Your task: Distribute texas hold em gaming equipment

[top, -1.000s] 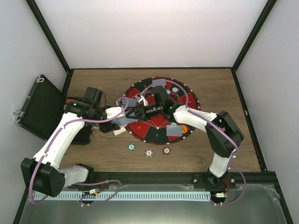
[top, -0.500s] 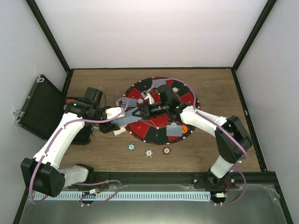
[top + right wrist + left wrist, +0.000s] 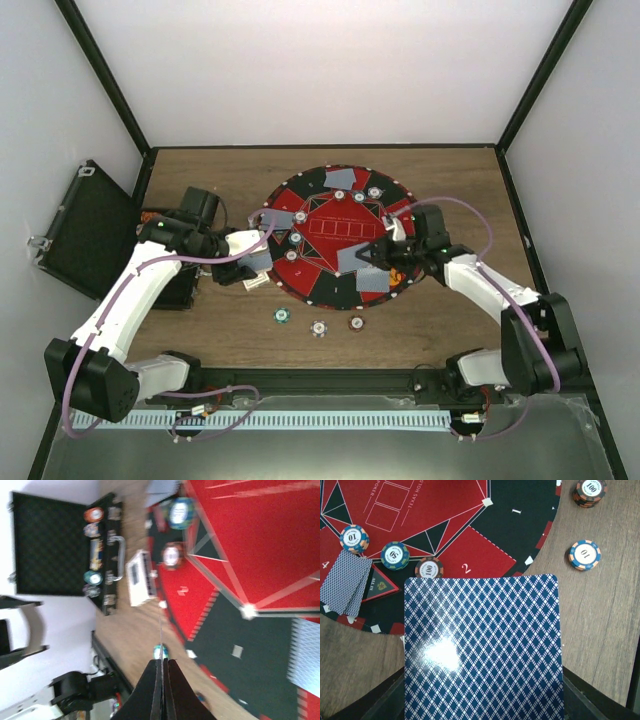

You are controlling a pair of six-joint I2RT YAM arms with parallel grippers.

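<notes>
Three chips lie on the bare table nearest the arm bases, just off the near rim of the mat.

A little further in, both arms have something in hand. The left gripper hangs over the mat's left edge, clamped on a deck of cards that lies flat and back up. The right gripper is over the mat's near-right part, its fingers pinched tight on a card. Its own camera sees that card edge-on, as a thin line. Just beside it a single card already lies on the mat.

Beyond that, more chips ring the red centre and another card lies at the far rim. The case stands open off to the left.

By my reckoning the right arm is dealing to a seat. To do it well it should turn the card level and bring it low over the seat's bare felt. It should let go only once the card is touching or nearly so, so that it does not flutter off. It should also keep its fingers away from the chips close by, which would slide at a nudge.
</notes>
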